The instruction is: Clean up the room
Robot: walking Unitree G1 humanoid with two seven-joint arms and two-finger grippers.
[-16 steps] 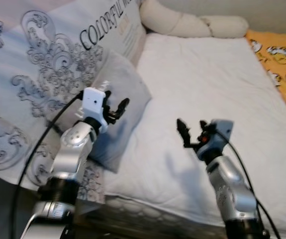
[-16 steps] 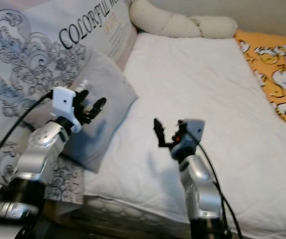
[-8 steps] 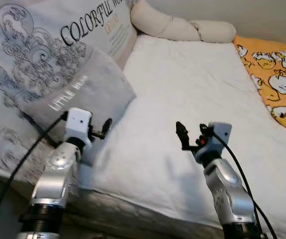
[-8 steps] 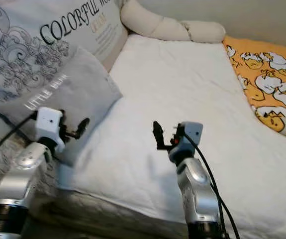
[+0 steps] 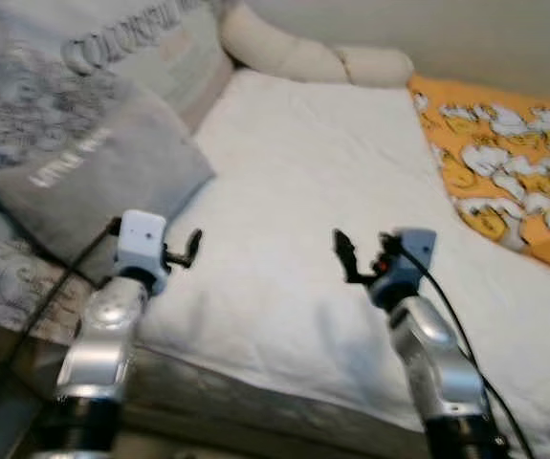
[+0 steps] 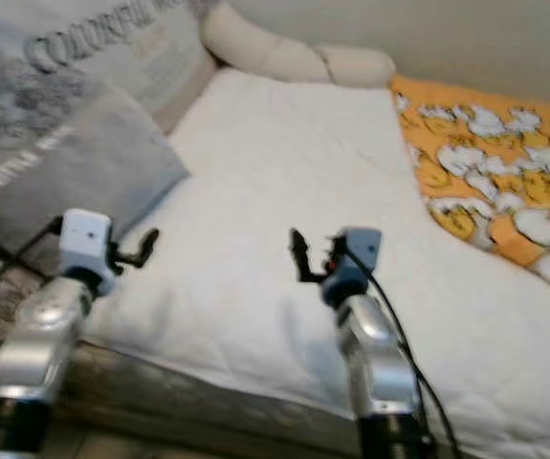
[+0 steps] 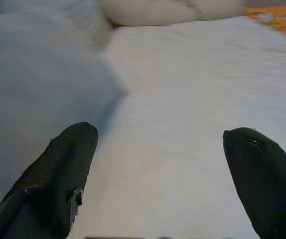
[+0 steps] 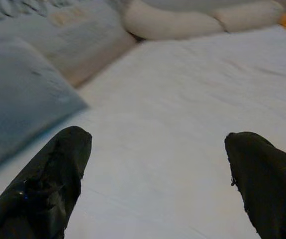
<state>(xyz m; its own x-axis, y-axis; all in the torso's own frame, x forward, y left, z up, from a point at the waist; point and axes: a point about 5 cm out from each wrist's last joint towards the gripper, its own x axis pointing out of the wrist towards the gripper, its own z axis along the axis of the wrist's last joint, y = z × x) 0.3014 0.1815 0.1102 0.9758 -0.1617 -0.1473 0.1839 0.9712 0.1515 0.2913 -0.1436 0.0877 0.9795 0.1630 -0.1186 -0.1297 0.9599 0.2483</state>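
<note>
Bed with a white quilted cover (image 5: pixel 294 201) ahead, seen blurred. Since a second ago the whole view has swung toward the right, so the camera has turned, not the bedding: more of the orange cartoon-print blanket (image 5: pixel 504 172) along the bed's right edge now in sight, less of the large grey scroll-patterned cushion with lettering (image 5: pixel 74 57) at the left edge.

Plain grey pillow with white lettering (image 5: pixel 93 177) lying against that cushion near the left edge; cream bolster (image 5: pixel 303 59) across the far edge.

Left gripper (image 5: pixel 187 253), half a second ago right by the grey pillow's corner, now clear of it, over the white cover near the front edge, fingers (image 7: pixel 58 184) spread wide, nothing held. Right gripper (image 5: pixel 361 258) raised over the cover's middle, likewise wide open and empty, fingers (image 8: pixel 48 184) apart.

Probably a turn toward the orange blanket as the next thing to tidy; nothing grasped yet.
</note>
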